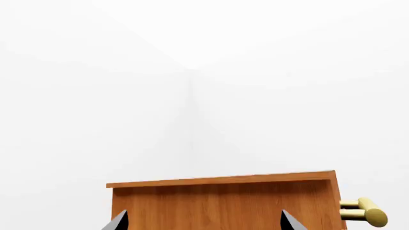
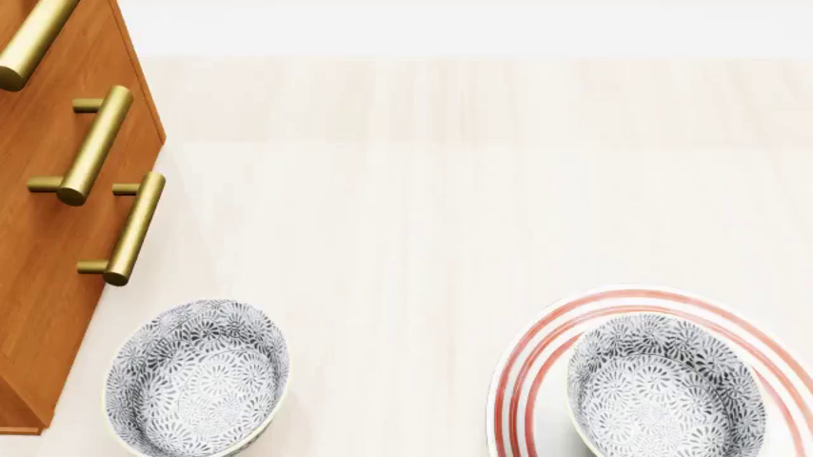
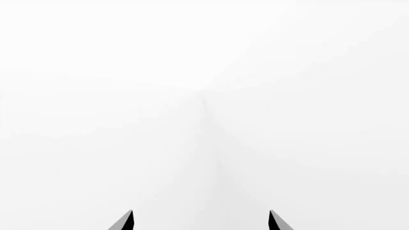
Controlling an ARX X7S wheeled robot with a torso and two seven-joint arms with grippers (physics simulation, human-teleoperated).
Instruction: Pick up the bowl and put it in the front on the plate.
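Observation:
In the head view a grey floral bowl stands on the pale table at the lower left, beside the wooden cabinet. A look-alike bowl rests on the white plate with red rings at the lower right. Neither gripper shows in the head view. In the left wrist view my left gripper is open, its two fingertips wide apart in front of the cabinet's top, with nothing between them. My right gripper is open too, facing blank white wall, and holds nothing.
A wooden cabinet with brass bar handles stands at the table's left edge; it also fills the low part of the left wrist view as the cabinet with a brass handle. Pale wooden tabletop stretches behind the bowls.

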